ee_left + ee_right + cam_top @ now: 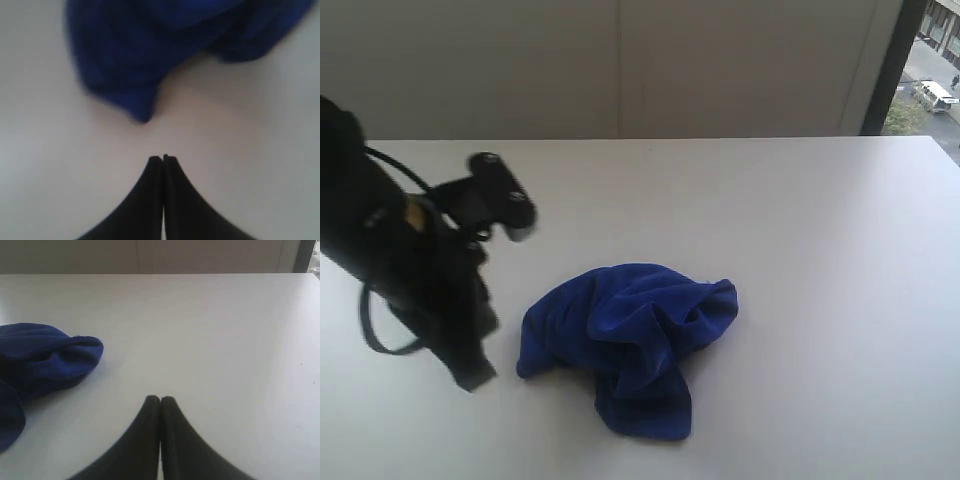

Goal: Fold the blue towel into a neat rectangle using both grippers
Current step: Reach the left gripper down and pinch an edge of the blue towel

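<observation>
One blue towel (pixel 630 345) lies crumpled in a loose heap on the white table (pixel 820 250), a little left of the middle and toward the near edge. Deep folds run across its top, and one lobe spills out toward the near side. It is bunched rather than flat, and it lies free of both grippers. The left gripper (pixel 475 376) comes down just left of the heap, with its black tip well above the table, beside the towel's left edge. That tip does not touch the tabletop. In the left wrist view its two narrow black fingers (pixel 150 200) are pressed together with only a hairline between them and hold nothing. A blunt corner of the cloth points at them across a short strip of bare table, so tip and cloth are apart. A black cable (pixel 375 335) loops out from the left arm on its left side. The right gripper (pixel 160 400) is outside the exterior view. Its own wrist view shows its fingers likewise pressed together and empty over bare table, with a rounded end of the towel lying apart from them. Beyond the table's far edge stands a pale wall (pixel 620 60). At the far right is a dark window frame (pixel 892 70), with a street and a white vehicle (pixel 935 95) outside.
</observation>
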Controlling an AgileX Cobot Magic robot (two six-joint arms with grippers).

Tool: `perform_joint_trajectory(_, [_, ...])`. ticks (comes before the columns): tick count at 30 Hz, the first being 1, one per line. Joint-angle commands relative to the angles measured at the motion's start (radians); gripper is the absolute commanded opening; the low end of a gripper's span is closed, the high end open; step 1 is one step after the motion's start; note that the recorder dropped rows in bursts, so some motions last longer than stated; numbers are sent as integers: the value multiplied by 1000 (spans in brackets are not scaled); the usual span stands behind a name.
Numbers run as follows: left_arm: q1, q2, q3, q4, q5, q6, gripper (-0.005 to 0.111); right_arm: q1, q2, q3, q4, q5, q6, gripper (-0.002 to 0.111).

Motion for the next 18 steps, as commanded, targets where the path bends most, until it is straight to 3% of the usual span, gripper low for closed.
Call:
perform_joint_trajectory(1, [-229,80,-59,-80,-44,-33,0,-1,-2,2,1,-15,3,0])
perform_joint_trajectory(6, [-341,228,-116,-80,-130,-107,0,-1,-2,2,1,-15,3,0])
perform_joint_trajectory(15, [-351,430,-215,-80,-179,-170,1,-1,-2,2,1,-15,3,0])
perform_joint_trajectory(18, [-351,475,-235,-80,-200,-170,12,-1,-2,2,1,-15,3,0])
